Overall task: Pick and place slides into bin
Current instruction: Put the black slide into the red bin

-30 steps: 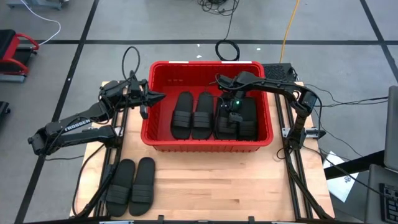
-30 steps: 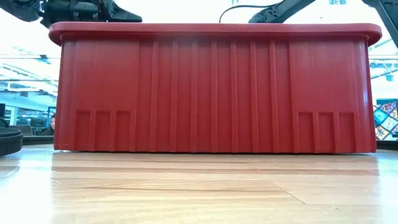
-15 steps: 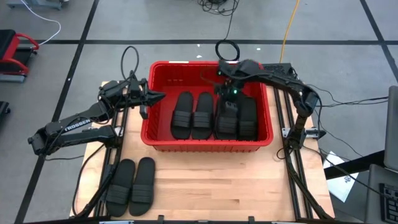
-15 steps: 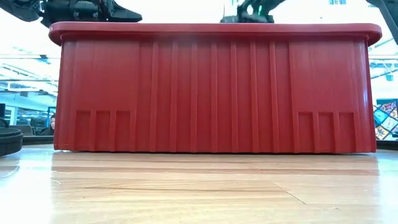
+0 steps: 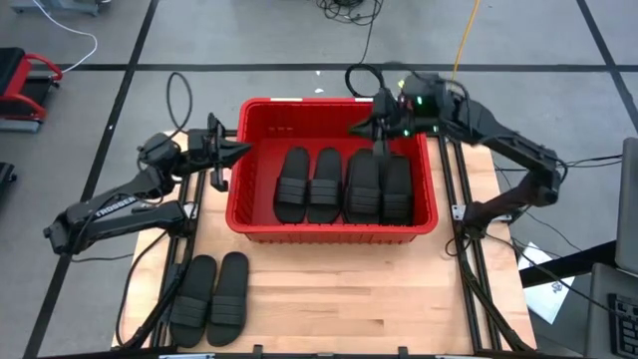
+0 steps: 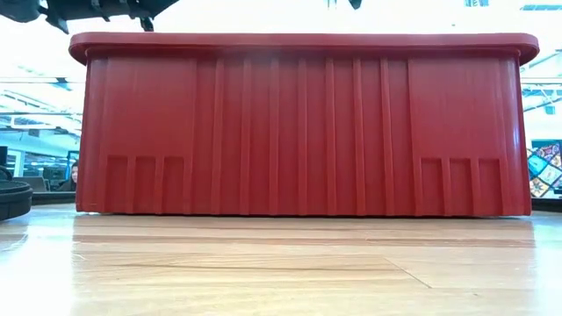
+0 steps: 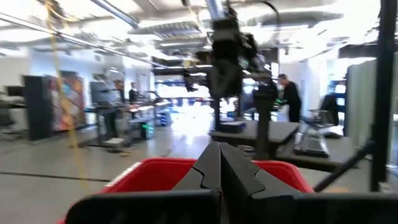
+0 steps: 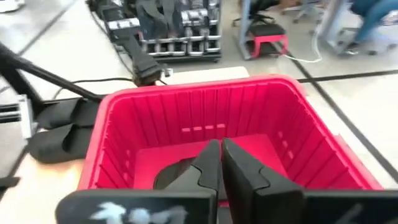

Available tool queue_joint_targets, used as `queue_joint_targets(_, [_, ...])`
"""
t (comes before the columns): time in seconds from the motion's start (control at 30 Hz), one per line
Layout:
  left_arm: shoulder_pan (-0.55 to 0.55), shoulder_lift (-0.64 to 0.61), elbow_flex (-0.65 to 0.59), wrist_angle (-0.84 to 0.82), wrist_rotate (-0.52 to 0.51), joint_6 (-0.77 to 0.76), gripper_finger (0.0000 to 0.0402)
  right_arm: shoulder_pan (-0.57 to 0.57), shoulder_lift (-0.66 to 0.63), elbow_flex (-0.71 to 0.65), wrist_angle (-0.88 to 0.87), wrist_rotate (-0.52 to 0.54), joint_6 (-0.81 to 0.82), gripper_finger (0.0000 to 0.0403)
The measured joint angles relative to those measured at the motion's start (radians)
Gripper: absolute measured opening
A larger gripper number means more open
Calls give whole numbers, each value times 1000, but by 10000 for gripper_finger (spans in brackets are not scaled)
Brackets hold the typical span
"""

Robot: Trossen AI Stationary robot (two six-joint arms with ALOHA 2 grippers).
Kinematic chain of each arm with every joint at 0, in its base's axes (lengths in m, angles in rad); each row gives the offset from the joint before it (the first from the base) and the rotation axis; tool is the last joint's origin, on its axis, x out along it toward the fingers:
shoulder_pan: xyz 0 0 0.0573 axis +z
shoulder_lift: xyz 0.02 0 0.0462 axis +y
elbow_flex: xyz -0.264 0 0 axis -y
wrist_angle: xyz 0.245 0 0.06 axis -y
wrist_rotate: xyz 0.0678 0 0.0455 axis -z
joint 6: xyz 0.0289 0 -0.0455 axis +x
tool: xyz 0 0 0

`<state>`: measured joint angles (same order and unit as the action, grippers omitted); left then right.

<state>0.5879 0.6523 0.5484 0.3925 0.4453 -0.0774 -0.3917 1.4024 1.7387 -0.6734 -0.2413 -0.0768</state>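
The red bin [image 5: 257, 110] stands at the table's far middle. Several black slides [image 5: 344, 184] lie side by side on its floor, straps up. Two more slides [image 5: 209, 297] lie side by side on the table at the near left, and also show in the right wrist view [image 8: 62, 134]. My left gripper [image 5: 246, 150] is shut and empty, hovering level over the bin's left rim [image 7: 155, 167]. My right gripper [image 5: 357, 128] is shut and empty, raised above the bin's far right part and pointing across the bin [image 8: 186, 99].
The bin's tall ribbed front wall [image 6: 299, 123] fills the low view, with one slide's end [image 6: 13, 197] at the left. Bare wood lies in front of the bin [image 5: 359, 289]. Cables lie on the floor behind the table [image 5: 364, 78]. People stand in the room beyond [image 7: 287, 93].
My right gripper has risen out of the bin, away from the slides on its right side, going toward the far edge and tipping from pointing down to nearly level. My left arm has drawn back a little toward the table's left edge and up.
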Motion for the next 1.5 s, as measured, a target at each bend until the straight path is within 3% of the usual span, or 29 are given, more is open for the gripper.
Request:
queue_joint_targets(0.13, [-10,-85,0,-87,-87,33,0,95,-105,-179,133,194,80,1])
queue_joint_targets(0.33, [-9,-179,0,-222,-137,52,0,211,-299,-495,455,274,202,0])
queue_joint_targets(0.67, [-9,-201,0,-270,-141,44,0,271,-662,-819,512,475,219,0])
queue_joint_targets(0.93, [-10,-202,0,-296,-102,-30,0,269,-948,-1003,514,477,190,0])
queue_joint_targets(1.1, [-9,-201,0,-398,-157,-37,0,270,-1075,-1093,507,420,168,0])
queue_joint_targets(1.37, [-11,-201,4,-444,-122,-98,0,269,-1192,-1192,517,394,260,0])
queue_joint_targets(1.5, [-26,-191,124,-479,-99,-49,0,269,-1205,-1199,529,396,259,0])
